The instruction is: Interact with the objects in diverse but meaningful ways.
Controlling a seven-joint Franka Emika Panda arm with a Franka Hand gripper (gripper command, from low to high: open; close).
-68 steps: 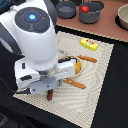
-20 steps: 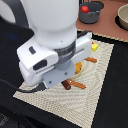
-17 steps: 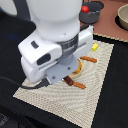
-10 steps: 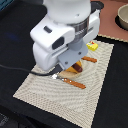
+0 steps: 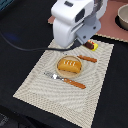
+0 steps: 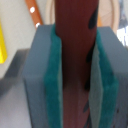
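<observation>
Sausage (image 6: 75, 60) fills the wrist view, a brown cylinder clamped upright between the two teal pads (image 6: 52, 85) of the end effector (image 6: 75, 87), which press on it from both sides. In the exterior view the end effector itself is hidden behind the white arm housing (image 5: 75, 20), which hangs above the far edge of the woven placemat (image 5: 50, 85).

Below and in front of the arm, on the mat, a tan plate (image 5: 59, 74) carries a golden scored bread loaf (image 5: 70, 65). Just beside the plate on the near side lies an orange-handled fork (image 5: 67, 81); on the far side lies a second orange-handled piece of cutlery (image 5: 88, 58). Near the arm, at the mat's far edge, sits a yellow packet block (image 5: 94, 47). A cream-coloured bowl (image 5: 123, 15) stands at the exterior view's right, well apart, on the brown counter (image 5: 20, 45).
</observation>
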